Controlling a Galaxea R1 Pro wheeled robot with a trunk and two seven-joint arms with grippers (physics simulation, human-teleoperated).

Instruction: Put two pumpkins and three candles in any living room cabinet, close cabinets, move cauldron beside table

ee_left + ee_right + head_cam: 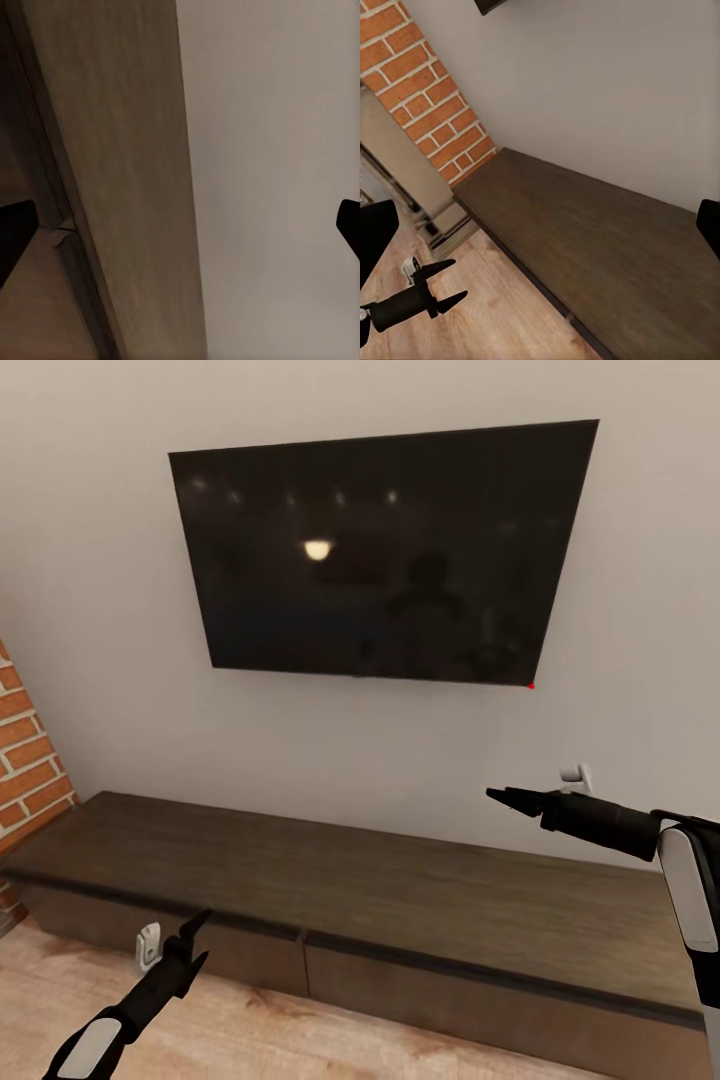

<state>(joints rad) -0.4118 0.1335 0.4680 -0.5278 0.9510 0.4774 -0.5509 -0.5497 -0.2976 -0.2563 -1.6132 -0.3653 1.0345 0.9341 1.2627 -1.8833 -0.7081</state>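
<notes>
The cabinet (400,880) is a long low dark-brown unit against the wall, and its flat drawer fronts (450,990) sit flush and closed. My left gripper (203,935) hovers open just in front of the cabinet's left drawer, near its top edge, holding nothing. The same gripper (457,279) appears over the floor in the right wrist view. My right gripper (495,795) hangs above the right part of the cabinet top (600,240); its fingers (375,232) stand wide apart and empty. The pumpkins, candles, cauldron and table are out of view.
A large dark TV (385,550) hangs on the grey wall above the cabinet. A brick fireplace (25,760) adjoins the cabinet's left end. Wooden floor (250,1030) runs in front of the cabinet.
</notes>
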